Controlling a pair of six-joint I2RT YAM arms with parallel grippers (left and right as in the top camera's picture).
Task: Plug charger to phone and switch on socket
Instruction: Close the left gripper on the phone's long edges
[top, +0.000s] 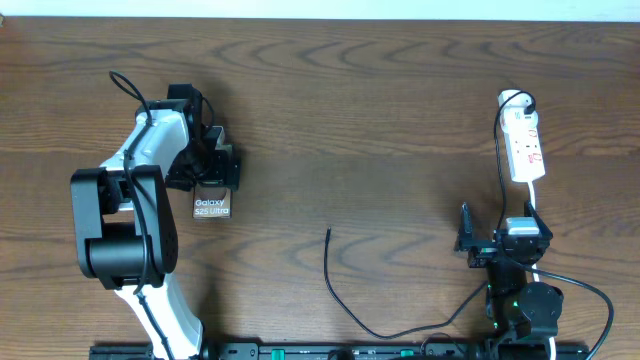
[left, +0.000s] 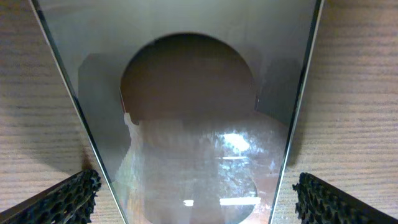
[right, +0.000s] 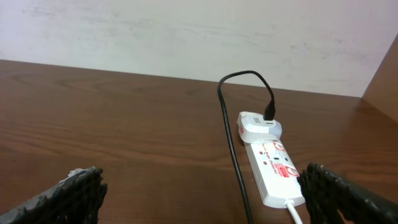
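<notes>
Wooden table (top: 400, 100) — phone (top: 212, 207) (left gripper (top: 214, 181) astride)

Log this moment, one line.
left tool open astride glossy brownish-grey phone | right tool open, empty | thin black charger cable lying free | white power strip untouched

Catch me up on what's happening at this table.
The left pincer is down over the Galaxy phone, a finger at each side; whether it grips is unclear. The right pincer hangs open and empty, facing the white power strip. The black charger cable runs from an adapter in the strip; its free tip lies loose on the table, apart from the phone, not yet plugged in.
</notes>
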